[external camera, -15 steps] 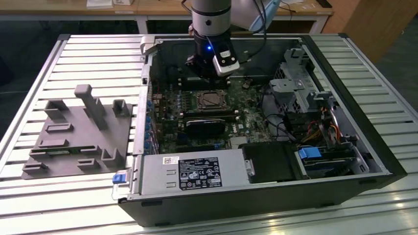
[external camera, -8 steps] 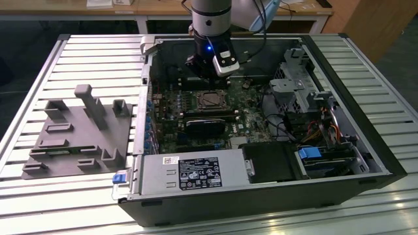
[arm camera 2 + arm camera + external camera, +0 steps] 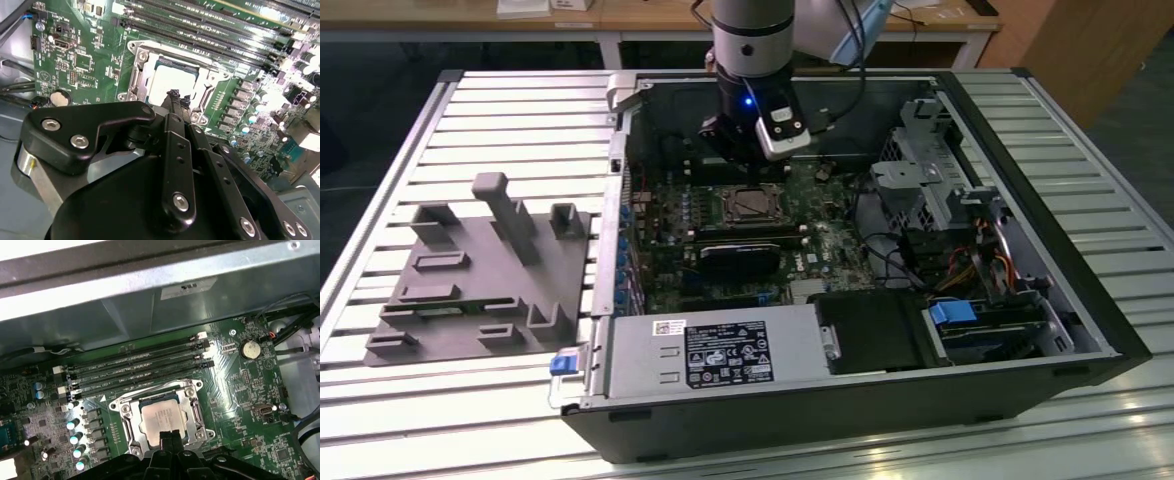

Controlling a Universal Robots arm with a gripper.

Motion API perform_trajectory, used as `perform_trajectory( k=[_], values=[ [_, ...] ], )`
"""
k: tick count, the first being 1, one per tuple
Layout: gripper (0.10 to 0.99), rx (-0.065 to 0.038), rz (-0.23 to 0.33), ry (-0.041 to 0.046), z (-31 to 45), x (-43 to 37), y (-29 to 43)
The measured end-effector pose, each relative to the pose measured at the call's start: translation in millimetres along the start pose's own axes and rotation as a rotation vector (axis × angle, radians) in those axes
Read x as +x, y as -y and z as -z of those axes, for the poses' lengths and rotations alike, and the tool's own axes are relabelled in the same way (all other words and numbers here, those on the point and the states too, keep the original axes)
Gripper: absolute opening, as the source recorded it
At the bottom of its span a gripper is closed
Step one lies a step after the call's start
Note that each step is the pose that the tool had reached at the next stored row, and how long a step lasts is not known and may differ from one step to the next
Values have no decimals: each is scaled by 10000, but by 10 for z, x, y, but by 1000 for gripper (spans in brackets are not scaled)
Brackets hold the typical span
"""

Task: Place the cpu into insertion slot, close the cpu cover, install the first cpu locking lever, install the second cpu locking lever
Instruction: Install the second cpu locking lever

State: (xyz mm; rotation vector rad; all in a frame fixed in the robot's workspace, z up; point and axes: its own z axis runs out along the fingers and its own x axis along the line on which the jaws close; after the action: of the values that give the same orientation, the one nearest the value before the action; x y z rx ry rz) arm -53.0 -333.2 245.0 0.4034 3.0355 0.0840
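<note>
Silvery-grey cpu (image 3: 161,416), flat and square, seated in insertion slot (image 3: 161,415) on green circuit board (image 3: 240,390); cpu cover (image 3: 195,412), thin bright metal frame, lying closed around chip, window exposing matte top; same chip in second wrist view (image 3: 172,82). Black gripper (image 3: 168,436), matte jointed links with silver screws, fingertips pressed together to narrow point, holding nothing, poised at socket's edge, roughly 6 o'clock of chip in first wrist view. Locking levers not clearly distinguishable. Risks, as judgement: tip slipping off thin lever wire and scraping nearby capacitors; cover springing up if lever unlatched; excess downward force stressing socket. Dark steel computer case (image 3: 1067,300) on ribbed aluminium table (image 3: 480,110).
</note>
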Motion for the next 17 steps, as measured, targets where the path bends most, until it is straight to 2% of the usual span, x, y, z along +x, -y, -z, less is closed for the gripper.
perform_trajectory(
  k=[17],
  values=[
    [102,1,0,0,-1,-82,256]
  ],
)
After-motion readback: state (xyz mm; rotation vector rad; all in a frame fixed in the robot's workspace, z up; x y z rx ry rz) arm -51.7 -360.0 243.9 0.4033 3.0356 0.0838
